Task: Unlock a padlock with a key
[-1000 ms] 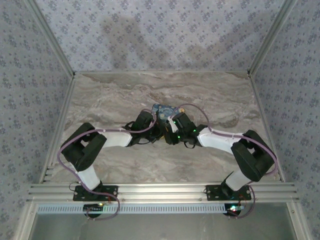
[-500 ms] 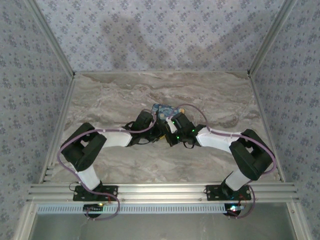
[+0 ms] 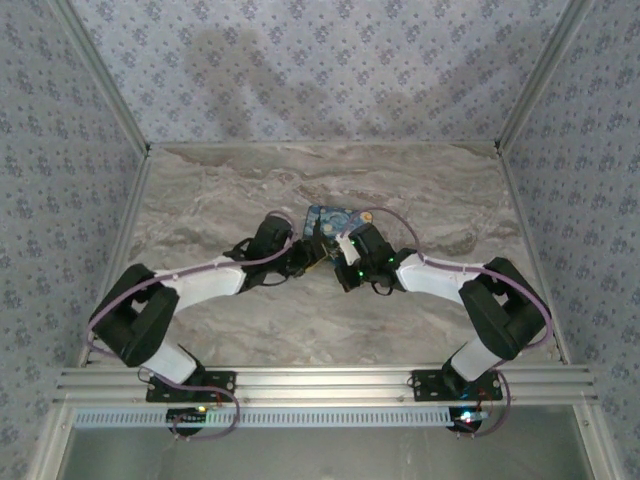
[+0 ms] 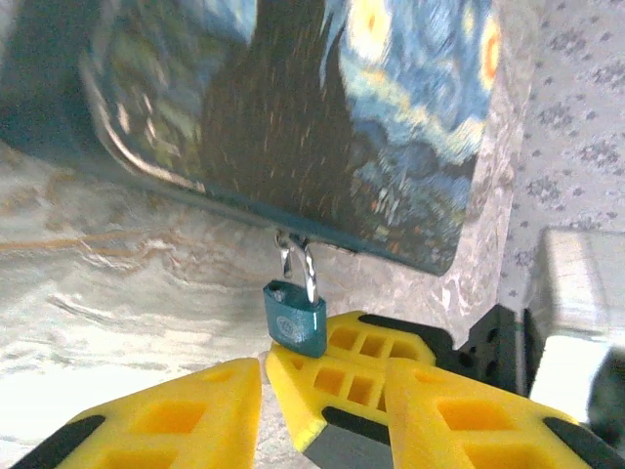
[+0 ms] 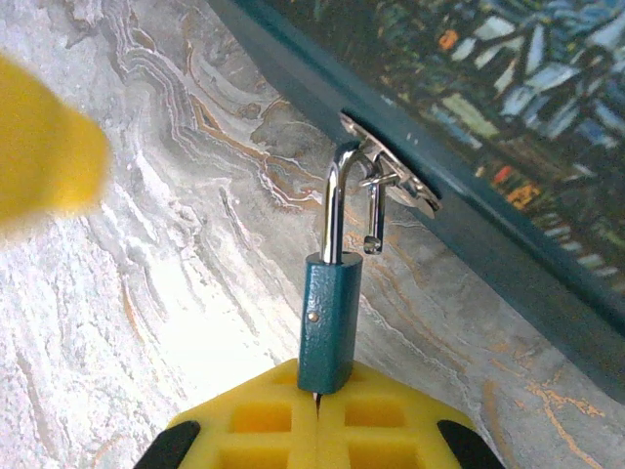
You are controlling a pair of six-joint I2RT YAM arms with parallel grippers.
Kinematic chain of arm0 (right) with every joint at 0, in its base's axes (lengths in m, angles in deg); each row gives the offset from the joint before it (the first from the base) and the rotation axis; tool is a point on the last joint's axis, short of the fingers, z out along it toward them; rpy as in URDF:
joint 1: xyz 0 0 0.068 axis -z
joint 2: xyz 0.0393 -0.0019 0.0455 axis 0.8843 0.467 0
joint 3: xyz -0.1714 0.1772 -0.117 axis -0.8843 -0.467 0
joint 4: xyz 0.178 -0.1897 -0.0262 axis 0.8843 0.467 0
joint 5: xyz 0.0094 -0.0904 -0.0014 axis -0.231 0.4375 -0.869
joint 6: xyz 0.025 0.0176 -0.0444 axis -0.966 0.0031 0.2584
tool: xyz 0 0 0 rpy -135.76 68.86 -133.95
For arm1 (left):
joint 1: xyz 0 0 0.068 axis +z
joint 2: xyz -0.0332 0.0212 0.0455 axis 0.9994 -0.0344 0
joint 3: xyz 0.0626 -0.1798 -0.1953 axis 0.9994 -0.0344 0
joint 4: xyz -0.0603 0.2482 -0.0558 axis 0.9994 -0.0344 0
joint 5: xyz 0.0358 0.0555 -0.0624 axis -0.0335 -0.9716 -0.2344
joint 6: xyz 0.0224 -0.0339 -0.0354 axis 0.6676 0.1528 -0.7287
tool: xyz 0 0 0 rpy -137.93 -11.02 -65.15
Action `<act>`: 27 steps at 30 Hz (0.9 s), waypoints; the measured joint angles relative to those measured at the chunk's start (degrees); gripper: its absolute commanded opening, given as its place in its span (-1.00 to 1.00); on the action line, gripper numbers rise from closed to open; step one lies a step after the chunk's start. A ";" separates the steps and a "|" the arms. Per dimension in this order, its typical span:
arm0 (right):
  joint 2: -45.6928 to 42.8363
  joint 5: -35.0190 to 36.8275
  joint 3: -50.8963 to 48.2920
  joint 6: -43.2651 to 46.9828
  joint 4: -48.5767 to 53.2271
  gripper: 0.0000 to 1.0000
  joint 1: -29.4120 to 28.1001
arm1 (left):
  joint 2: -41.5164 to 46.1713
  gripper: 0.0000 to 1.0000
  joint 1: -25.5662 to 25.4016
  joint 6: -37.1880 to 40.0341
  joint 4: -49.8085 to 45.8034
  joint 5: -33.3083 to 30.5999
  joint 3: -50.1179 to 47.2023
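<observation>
padlock (image 5: 329, 318) underside hidden, pinched in right claw (image 5: 315, 399)

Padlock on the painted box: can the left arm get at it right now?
Probably yes, but only partly. The left gripper faces the padlock close by, fingers apart. The right gripper is shut on its lower body, leaving only the upper body and shackle free.

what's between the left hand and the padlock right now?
Yellow fingers of the right hand, shut on the padlock body, sit ahead of the left hand. Shows in the left wrist view.
</observation>
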 measured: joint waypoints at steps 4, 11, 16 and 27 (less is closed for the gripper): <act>0.00 -0.74 0.02 2.19 1.42 -1.00 0.09 | 3.63 -0.18 3.28 2.84 -3.61 -1.57 0.02; 0.39 -1.14 1.36 4.85 4.42 -1.00 -0.39 | 3.89 -0.15 7.63 7.52 -9.62 -3.17 2.14; 1.38 -1.09 2.62 6.34 5.86 -1.00 -1.53 | 0.46 -0.13 8.83 9.92 -10.69 -3.45 6.49; 2.91 1.29 4.48 9.53 8.66 -1.00 -2.71 | -8.35 -0.14 10.23 13.46 -12.55 -3.41 13.64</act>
